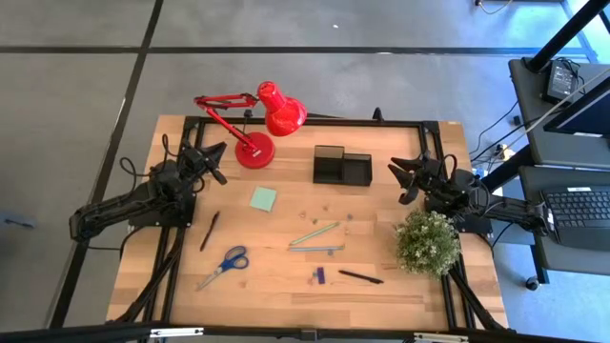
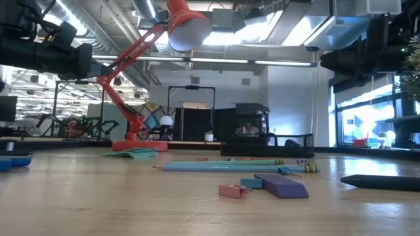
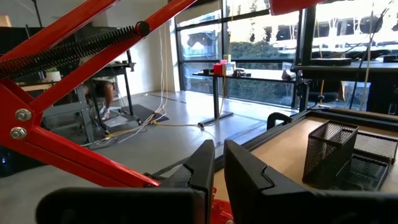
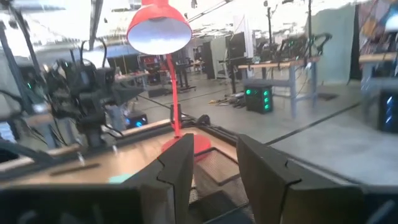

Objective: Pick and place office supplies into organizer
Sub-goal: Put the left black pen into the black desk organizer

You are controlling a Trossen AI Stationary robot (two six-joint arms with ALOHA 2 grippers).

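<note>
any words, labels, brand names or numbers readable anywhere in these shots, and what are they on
None: no text can be read in any view.
The red desk lamp, black organizer, sticky-note pad, scissors, pens and pencils show no print.
The keyboard beside the table has keys too small to read.
Room screens and lights in the right wrist view are too blurred to read.

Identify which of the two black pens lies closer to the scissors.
The black pen left of the scissors, beside the left arm; the other pen lies near the plant.
</note>
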